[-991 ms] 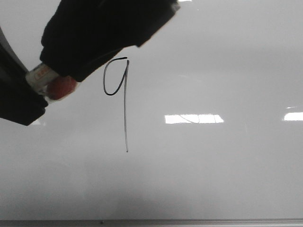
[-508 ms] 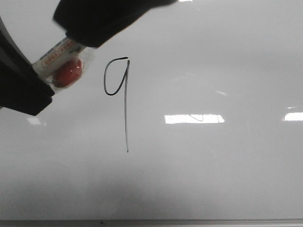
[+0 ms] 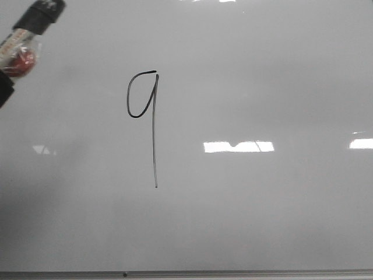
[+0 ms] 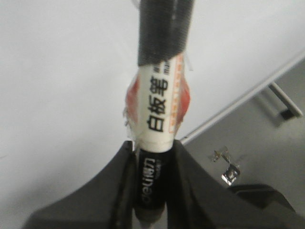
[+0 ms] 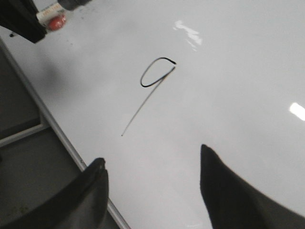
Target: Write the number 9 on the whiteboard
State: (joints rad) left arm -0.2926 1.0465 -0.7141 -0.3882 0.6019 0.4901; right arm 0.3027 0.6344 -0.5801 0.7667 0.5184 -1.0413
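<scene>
The number 9 [image 3: 155, 140] is a thin black figure with a small loop and a long straight tail, left of the middle of the whiteboard [image 3: 262, 216]. It also shows in the right wrist view [image 5: 148, 100]. My left gripper [image 4: 152, 145] is shut on a whiteboard marker [image 4: 159, 100], white-labelled with a black taped end. In the front view the marker [image 3: 20, 44] is at the far top left, well clear of the 9. My right gripper [image 5: 152, 155] is open and empty over the whiteboard [image 5: 228, 95] near its edge.
A thin grey metal edge strip [image 3: 233, 273] runs along the board's near side, and it shows in the right wrist view [image 5: 47, 119]. Bright rectangular light reflections [image 3: 239, 146] lie right of the 9. A small metal clip [image 4: 228, 167] sits beyond the board's edge.
My left gripper with the marker has moved up and to the left, away from the 9, to the top left corner of the front view. The 9 is unchanged.
</scene>
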